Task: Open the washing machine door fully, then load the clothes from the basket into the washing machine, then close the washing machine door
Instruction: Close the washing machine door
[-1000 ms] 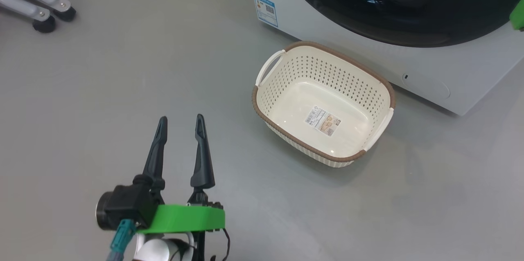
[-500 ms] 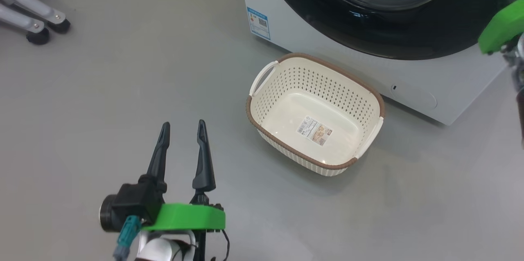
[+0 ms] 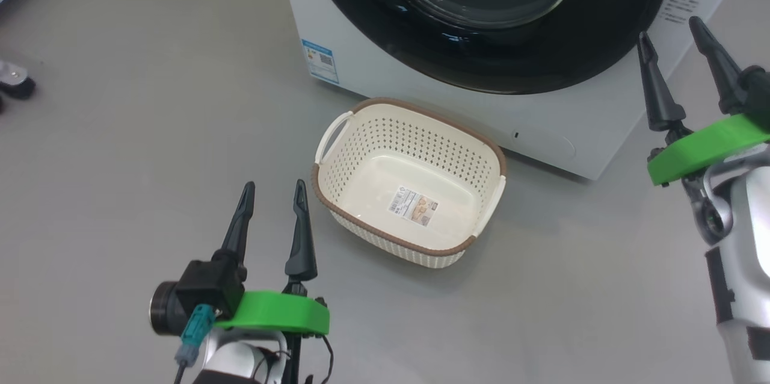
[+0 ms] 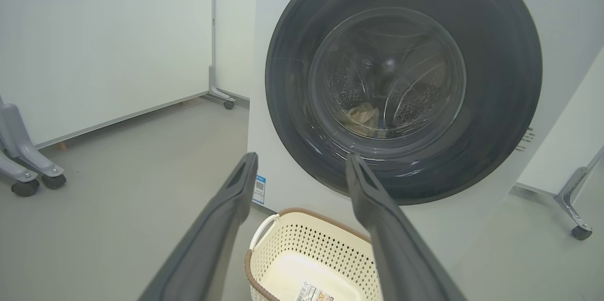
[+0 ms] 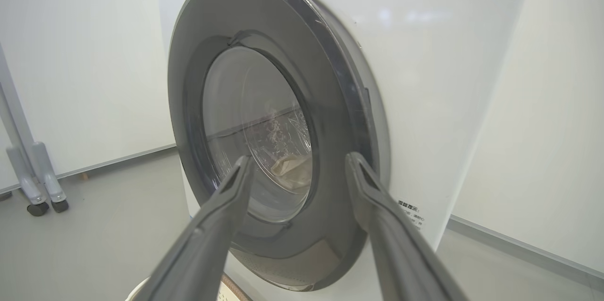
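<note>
The washing machine (image 3: 601, 125) fills the top of the head view, with its black-framed washing machine door (image 3: 541, 65) shut flat against its front. Pale clothes (image 4: 362, 116) lie in the drum behind the glass, and the right wrist view also catches those clothes (image 5: 292, 173). On the floor in front stands the cream basket (image 3: 415, 137), holding nothing but its label sticker. My left gripper (image 3: 274, 185) hovers open over the floor left of the basket. At the right, beside the machine's front corner, my right gripper (image 3: 669, 29) is open with nothing between its fingers.
Grey floor surrounds the basket. Wheeled stand legs (image 4: 28, 173) stand at the left by a white panel, and another caster leg (image 4: 573, 206) is right of the machine. One caster (image 3: 15, 80) shows at the head view's left edge.
The head camera has turned, sliding the machine and basket leftward in the picture. My right arm has come into view at the right, its fingers now apart. The left gripper is unchanged.
</note>
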Controlling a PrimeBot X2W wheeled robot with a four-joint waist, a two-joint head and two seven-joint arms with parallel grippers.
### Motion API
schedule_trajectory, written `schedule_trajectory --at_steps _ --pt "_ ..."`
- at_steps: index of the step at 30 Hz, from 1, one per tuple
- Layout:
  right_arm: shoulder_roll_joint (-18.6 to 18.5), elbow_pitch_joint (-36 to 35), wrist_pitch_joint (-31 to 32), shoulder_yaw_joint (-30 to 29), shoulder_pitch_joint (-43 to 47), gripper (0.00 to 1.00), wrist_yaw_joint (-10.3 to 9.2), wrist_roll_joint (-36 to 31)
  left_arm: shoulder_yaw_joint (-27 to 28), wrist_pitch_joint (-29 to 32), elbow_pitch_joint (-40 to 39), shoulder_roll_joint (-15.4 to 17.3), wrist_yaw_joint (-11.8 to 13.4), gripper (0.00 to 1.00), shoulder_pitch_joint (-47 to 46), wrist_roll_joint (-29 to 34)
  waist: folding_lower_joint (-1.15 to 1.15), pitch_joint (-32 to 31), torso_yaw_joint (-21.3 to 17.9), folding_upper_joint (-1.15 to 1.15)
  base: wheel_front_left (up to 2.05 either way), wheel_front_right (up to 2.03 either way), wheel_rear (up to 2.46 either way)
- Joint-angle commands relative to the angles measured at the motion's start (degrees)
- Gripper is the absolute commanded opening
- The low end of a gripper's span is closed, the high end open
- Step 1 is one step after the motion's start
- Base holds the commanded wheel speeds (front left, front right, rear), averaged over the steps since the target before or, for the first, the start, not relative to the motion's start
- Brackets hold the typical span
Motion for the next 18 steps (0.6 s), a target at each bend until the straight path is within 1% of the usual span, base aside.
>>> schedule_trajectory --at_steps 1,6,12,18 --pt "0.73 -3.41 0.03 0.49 -0.30 1.00 -0.22 0.21 2.13 -0.11 -1.49 0.94 0.18 1.00 -2.30 -0.13 0.00 -0.74 -2.24 0.00 0.00 0.00 0.00" --pt "2.86 -9.74 0.93 -1.59 5.91 1.00 -0.22 -0.15 2.61 0.52 -0.45 1.62 0.78 1.00 -2.49 -0.19 0.00 -2.17 -6.11 0.00 0.00 0.00 0.00" --pt "4.97 -15.22 2.41 -4.30 12.79 1.00 -0.22 -0.49 3.61 1.13 0.00 2.68 1.48 1.00 -2.25 -0.60 0.00 -3.62 -10.15 0.00 0.00 0.00 0.00" --pt "6.40 -19.60 3.23 -4.62 18.61 1.00 -0.22 -0.02 4.69 1.77 0.29 4.13 2.09 1.00 -1.60 -0.99 0.00 -4.64 -13.94 0.00 0.00 0.00 0.00"
